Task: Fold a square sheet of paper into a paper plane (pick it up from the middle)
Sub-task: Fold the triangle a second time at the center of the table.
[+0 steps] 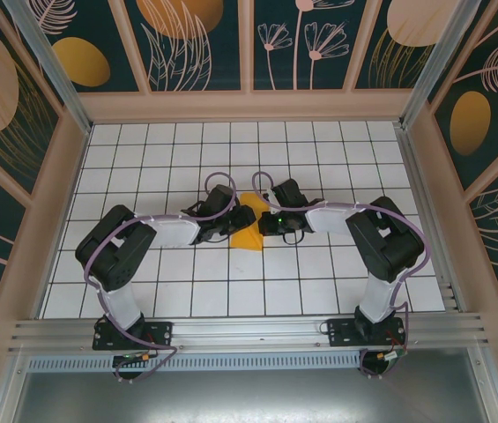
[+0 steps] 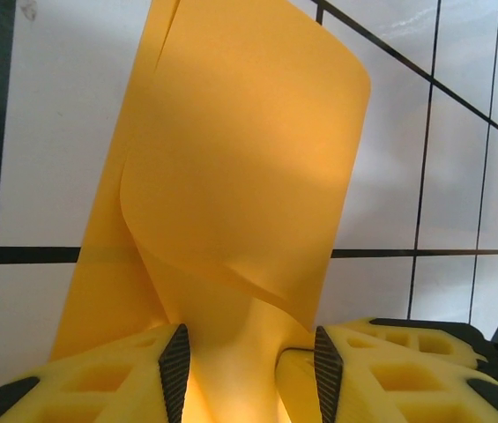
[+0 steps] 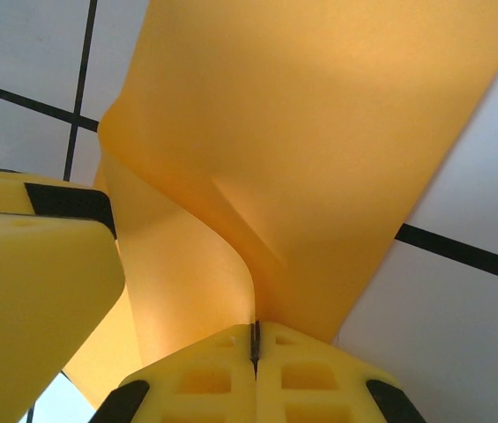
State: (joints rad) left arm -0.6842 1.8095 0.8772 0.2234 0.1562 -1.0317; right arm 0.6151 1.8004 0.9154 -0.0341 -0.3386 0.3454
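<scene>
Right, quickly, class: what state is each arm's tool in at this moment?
left tool: open, with the square sheet of paper passing loose between its fingers.
right tool: closed, pinching the same sheet.

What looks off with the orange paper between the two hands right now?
The thin orange-yellow sheet of paper is not lying flat: it curls up in a loose twisted bend. The right hand is shut on it, and it runs between the open fingers of the left hand. No tear shows.
</scene>
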